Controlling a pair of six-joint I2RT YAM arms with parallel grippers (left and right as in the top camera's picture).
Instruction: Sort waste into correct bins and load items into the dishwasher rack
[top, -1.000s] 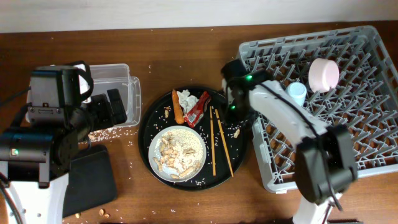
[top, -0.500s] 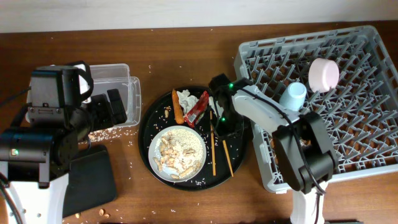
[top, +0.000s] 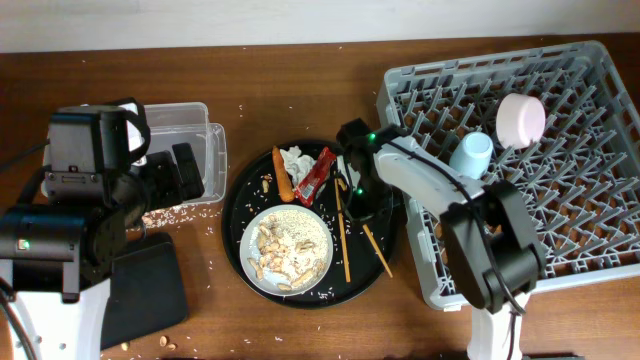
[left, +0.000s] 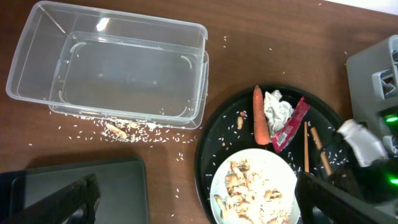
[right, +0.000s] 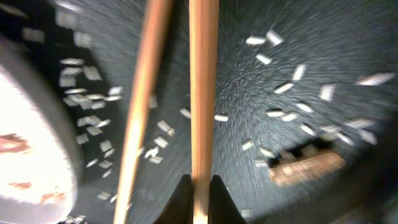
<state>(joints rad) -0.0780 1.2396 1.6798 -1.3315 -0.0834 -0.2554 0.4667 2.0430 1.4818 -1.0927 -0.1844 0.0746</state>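
Note:
On the round black tray (top: 385, 275) my right gripper (top: 358, 203) is shut on one wooden chopstick (right: 203, 93), its jaws pinching it from both sides. The other chopstick (right: 143, 99) lies just left of it. The grey-white plate (top: 287, 247) holds peanuts and rice. A carrot piece (top: 283, 175), white tissue (top: 296, 159) and red wrapper (top: 318, 174) lie behind the plate. The pink bowl (top: 522, 118) and blue cup (top: 471, 155) sit in the grey rack (top: 560, 220). My left gripper (left: 196, 186) hangs open and empty above the table between the black bin (left: 74, 186) and the plate.
The clear tub (top: 190, 150) stands left of the tray, with rice and peanuts scattered along its front. The black bin (top: 145, 290) lies near the front left edge. A loose peanut (right: 308, 168) and rice grains lie on the tray beside the chopsticks.
My right arm came down a little over the tray and its jaws closed on one chopstick. That chopstick's near end swung to the right. The left arm stayed still.

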